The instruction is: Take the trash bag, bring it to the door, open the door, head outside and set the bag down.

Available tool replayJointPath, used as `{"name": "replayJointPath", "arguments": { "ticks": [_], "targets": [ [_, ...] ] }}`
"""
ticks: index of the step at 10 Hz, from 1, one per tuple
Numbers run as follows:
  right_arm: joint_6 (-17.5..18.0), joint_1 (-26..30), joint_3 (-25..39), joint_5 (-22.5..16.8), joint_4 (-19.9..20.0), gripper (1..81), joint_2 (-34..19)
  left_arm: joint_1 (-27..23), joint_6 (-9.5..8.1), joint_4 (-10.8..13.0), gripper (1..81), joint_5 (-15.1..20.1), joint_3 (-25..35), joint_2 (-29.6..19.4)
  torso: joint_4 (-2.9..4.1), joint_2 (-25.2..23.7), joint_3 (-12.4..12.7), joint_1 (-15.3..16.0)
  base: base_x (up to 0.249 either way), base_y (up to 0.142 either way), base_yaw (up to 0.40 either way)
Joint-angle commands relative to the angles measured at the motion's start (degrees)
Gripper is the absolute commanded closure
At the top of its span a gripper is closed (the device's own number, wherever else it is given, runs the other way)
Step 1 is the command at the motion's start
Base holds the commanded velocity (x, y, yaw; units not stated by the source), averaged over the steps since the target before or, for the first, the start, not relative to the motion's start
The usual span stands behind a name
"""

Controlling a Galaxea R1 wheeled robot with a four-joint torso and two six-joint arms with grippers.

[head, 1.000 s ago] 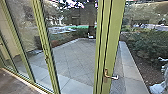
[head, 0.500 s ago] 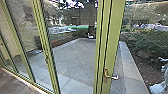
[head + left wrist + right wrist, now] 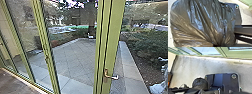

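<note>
No visible mvmt vs. prev head frames: green-framed glass door (image 3: 115, 32) w/ lever handle (image 3: 111, 77) same spot, paved yard (image 3: 75, 58) + shrubs (image 3: 147, 43) beyond the glass, same as prev. Trash bag (image 3: 201, 23) is on the robot's side of the glass, over the grey floor (image 3: 195, 65), its gathered neck clamped in L gripper (image 3: 217, 45). R gripper (image 3: 231, 92): can't tell if apart or together.
</note>
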Motion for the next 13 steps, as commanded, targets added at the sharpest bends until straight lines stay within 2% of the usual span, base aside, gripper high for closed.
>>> {"name": "replayJointPath", "arguments": {
  "ticks": [1,4,9,11,13],
  "targets": [
    [0.59,11.67,7.12,-9.26,2.07,1.0,-8.99,-2.37,0.22,-0.68,81.1,4.20,0.20,-0.03,0.00,0.00,0.00,0.00,0.000,0.000,0.000],
    [1.38,21.87,9.66,-17.50,6.01,1.0,-11.80,-2.37,0.22,-0.68,81.1,4.20,0.20,0.05,0.00,0.00,0.00,0.00,0.000,0.000,0.000],
    [2.26,38.38,11.86,-28.33,11.92,1.0,-16.99,-2.45,0.13,-0.51,81.1,4.20,0.20,0.58,0.00,0.00,0.00,0.00,0.000,0.000,0.000],
    [6.74,46.93,11.95,-35.98,11.30,1.0,-17.78,-2.37,0.13,-0.51,81.1,4.12,0.20,0.67,0.00,0.00,0.00,0.00,0.000,0.000,0.000],
    [9.64,52.82,11.78,-39.94,11.13,1.0,-18.13,-2.37,0.04,-0.51,81.1,4.12,0.20,0.67,0.00,0.00,0.00,0.00,0.000,0.000,0.000]
  ]
}}
